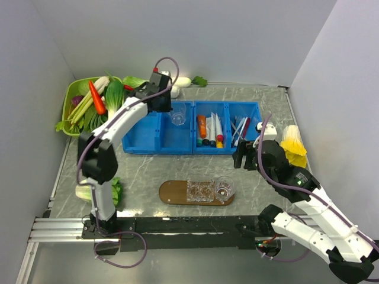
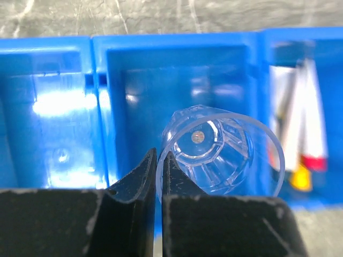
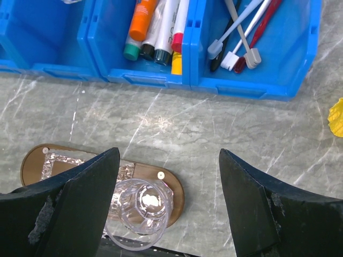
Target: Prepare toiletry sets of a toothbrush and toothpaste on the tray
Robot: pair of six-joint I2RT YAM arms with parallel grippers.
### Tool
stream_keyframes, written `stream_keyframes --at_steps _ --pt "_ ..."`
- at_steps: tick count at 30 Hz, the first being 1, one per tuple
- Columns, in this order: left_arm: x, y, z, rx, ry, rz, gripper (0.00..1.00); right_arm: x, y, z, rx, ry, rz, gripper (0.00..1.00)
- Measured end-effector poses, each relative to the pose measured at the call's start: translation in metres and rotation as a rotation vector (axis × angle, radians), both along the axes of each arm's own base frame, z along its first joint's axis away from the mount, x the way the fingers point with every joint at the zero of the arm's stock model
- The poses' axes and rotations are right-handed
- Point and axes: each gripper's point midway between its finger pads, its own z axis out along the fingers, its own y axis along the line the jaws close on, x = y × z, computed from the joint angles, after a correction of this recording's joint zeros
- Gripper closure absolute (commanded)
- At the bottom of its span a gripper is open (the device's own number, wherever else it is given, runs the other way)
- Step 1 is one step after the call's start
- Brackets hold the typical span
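1. A grey marbled table (image 1: 148, 171) carried everything.
2. A row of blue plastic bins (image 1: 142, 139) (image 2: 53, 107) (image 3: 241, 88) stood across its far half, with a green plastic basket (image 1: 72, 94) of toy vegetables at the far left corner.
3. A flat brown wooden tray (image 1: 172, 192) (image 3: 32, 160) with rounded ends lay near the arm bases, well apart from the bins.
4. The left gripper (image 1: 169, 99) (image 2: 159, 171) hung over the bins, its fingers pressed together on the rim of a clear plastic cup (image 1: 177, 114) (image 2: 222, 152). That cup hung tilted above the compartment just left of the tubes.
5. The right gripper (image 1: 246, 156) (image 3: 169, 155) hovered near the tray's right end, jaws wide apart and holding nothing.
6. A second clear cup (image 1: 225, 189) (image 3: 140, 211) stood upright on the tray's right end, beside a crinkled silvery square (image 1: 199, 190) (image 3: 53, 160).
7. The white toothpaste tubes (image 1: 214, 127) (image 3: 166, 21) lay in the middle bin beside an orange tube (image 1: 202, 125) (image 3: 142, 16), none on the tray.
8. Thin plastic toothbrushes (image 1: 240, 127) (image 3: 241, 32) lay in the right-hand bin.
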Motion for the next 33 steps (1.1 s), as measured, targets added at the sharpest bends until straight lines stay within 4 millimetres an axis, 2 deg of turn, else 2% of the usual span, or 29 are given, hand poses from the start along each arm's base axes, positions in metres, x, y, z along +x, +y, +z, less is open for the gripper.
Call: stream_keyframes --at_steps 2,6,10,13,15,16,21,23,28,33 --pt "-0.013 0.003 0.022 -0.028 -0.027 -0.011 0.99 -0.001 -0.001 0.002 0.003 -0.007 0.001 0.18" --pt "-0.052 0.014 0.070 -0.082 -0.104 -0.029 0.99 -0.001 -0.001 0.003 0.005 -0.015 0.004 0.18" --pt "-0.113 0.020 0.114 -0.119 -0.190 -0.069 0.99 0.000 -0.001 0.005 0.007 -0.020 0.005 0.18" --pt "-0.160 0.020 0.127 -0.146 -0.210 -0.114 0.99 0.001 0.000 0.007 0.011 -0.030 0.008 0.18" --pt "-0.190 0.024 0.117 -0.147 -0.172 -0.137 0.99 0.001 0.001 0.007 0.010 -0.033 0.010 0.18" --pt "-0.206 0.031 0.104 -0.136 -0.130 -0.139 0.99 0.002 0.001 0.008 0.011 -0.035 0.011 0.18" --pt "-0.262 0.064 0.049 -0.069 0.073 -0.084 0.99 0.003 0.002 0.010 0.013 -0.043 0.018 0.18" --pt "-0.279 0.073 0.039 -0.072 0.119 -0.058 0.99 0.004 0.004 0.011 0.021 -0.050 0.021 0.18" --pt "-0.303 0.083 0.029 -0.134 0.141 -0.012 0.99 0.004 0.008 0.010 0.027 -0.045 0.033 0.18" --pt "-0.317 0.076 0.001 -0.146 0.208 -0.004 0.99 0.004 0.010 0.008 0.034 -0.040 0.043 0.18"
